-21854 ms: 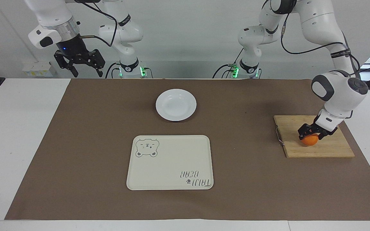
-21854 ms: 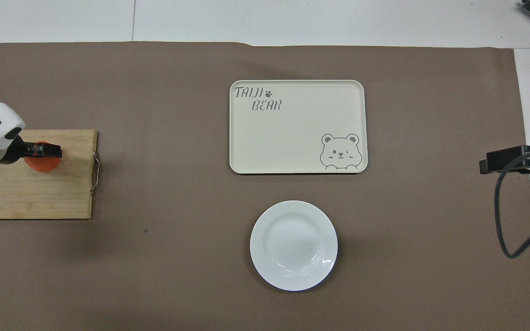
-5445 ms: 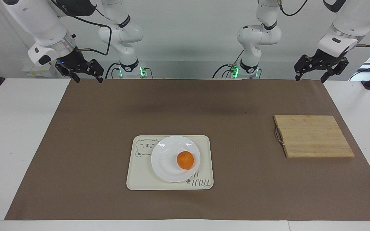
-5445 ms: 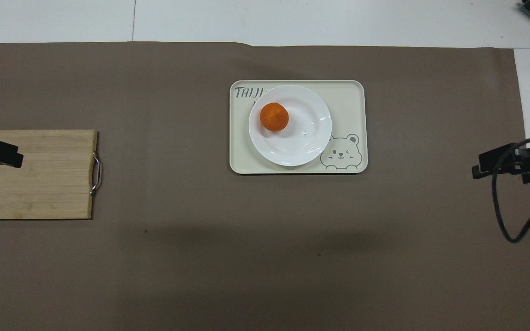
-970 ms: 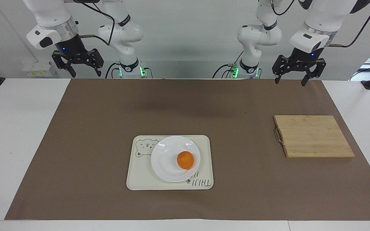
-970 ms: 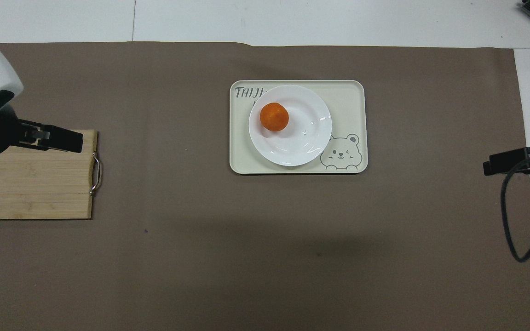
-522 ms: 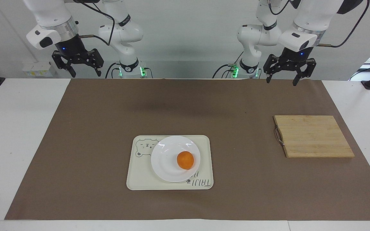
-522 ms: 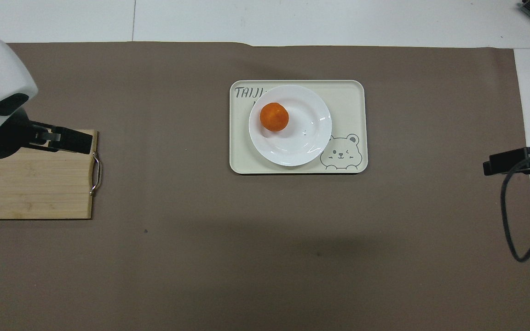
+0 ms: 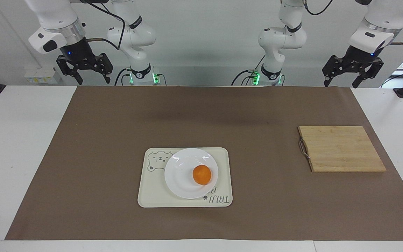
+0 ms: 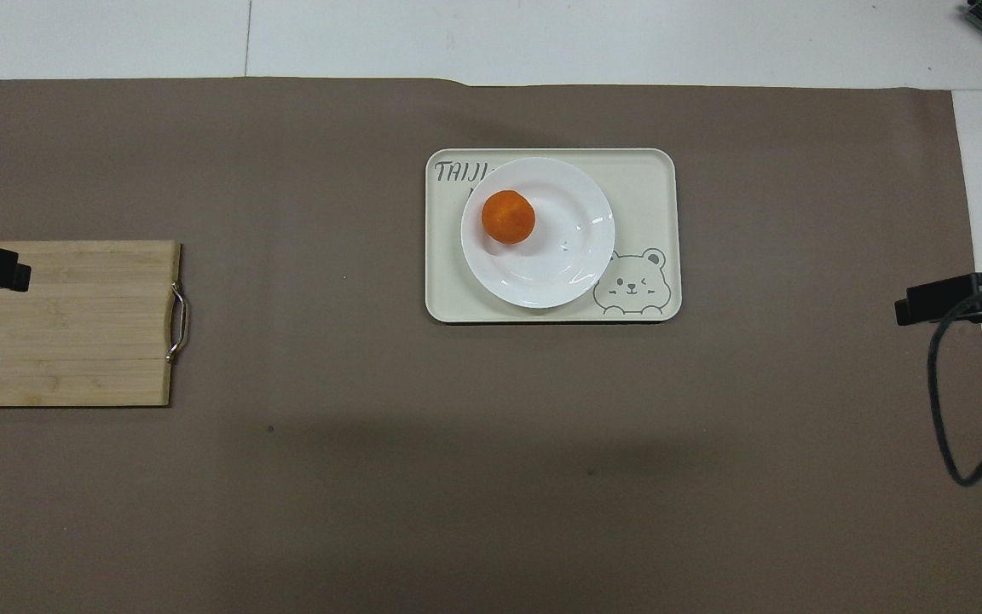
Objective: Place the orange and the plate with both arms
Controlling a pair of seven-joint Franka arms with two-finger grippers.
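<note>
The orange (image 9: pixel 202 175) (image 10: pixel 508 217) rests in the white plate (image 9: pixel 180 171) (image 10: pixel 559 264). The plate stands on the cream bear tray (image 9: pixel 152 192) (image 10: pixel 644 188) in the middle of the brown mat. No gripper touches either one. My left gripper (image 9: pixel 341 84) hangs high and open, holding nothing, toward the left arm's end of the table; in the overhead view its tip shows over the cutting board's corner. My right gripper (image 9: pixel 95 81) hangs high and open at the right arm's end and holds nothing.
A wooden cutting board (image 9: pixel 341 148) (image 10: pixel 65 324) with a metal handle lies bare toward the left arm's end of the mat. A black cable (image 10: pixel 943 409) loops down by the right gripper over the mat's edge.
The left gripper has risen from the cutting board at its own end of the table, still open. The right arm has not moved; the plate is now on the tray, and the orange in the plate.
</note>
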